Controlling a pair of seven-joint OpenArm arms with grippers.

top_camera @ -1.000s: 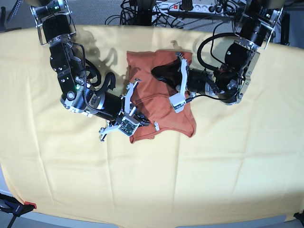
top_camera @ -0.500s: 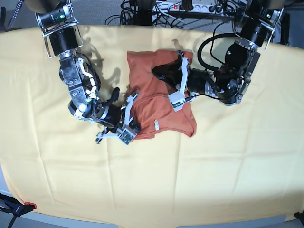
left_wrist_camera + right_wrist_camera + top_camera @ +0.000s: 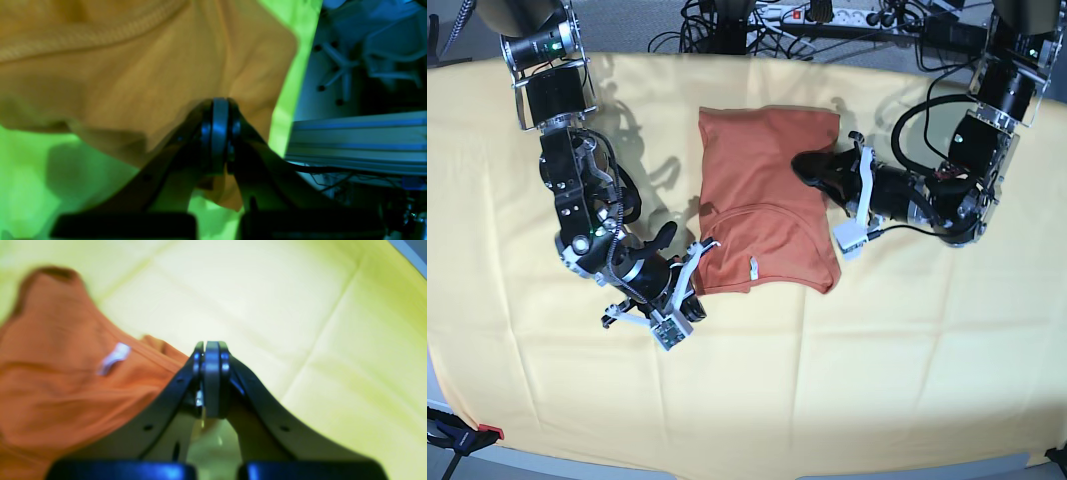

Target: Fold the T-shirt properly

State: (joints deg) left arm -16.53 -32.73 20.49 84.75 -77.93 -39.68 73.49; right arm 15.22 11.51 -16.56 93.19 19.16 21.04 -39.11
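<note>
The rust-orange T-shirt [image 3: 762, 195] lies folded into a compact rectangle at the middle of the table, its white tag [image 3: 753, 267] showing near the front edge. My right gripper [image 3: 692, 292] is shut just off the shirt's front left corner. In the right wrist view its tips [image 3: 211, 351] hang over yellow cloth, with the T-shirt [image 3: 60, 380] and tag [image 3: 113, 358] to their left. My left gripper [image 3: 852, 200] is shut over the right part of the shirt. In the left wrist view its closed tips [image 3: 218, 110] point at the T-shirt [image 3: 133, 66], with no cloth pinched between the pads.
A large pale yellow cloth [image 3: 907, 340] covers the whole table. Cables and a power strip [image 3: 827, 15] run along the back edge. A red-tipped clamp [image 3: 467, 435] grips the front left corner. A metal rail [image 3: 360, 140] shows beyond the cloth's edge.
Both arms have drawn apart: the left gripper to the right, the right gripper toward the front left. The shirt now lies flatter and squarer.
</note>
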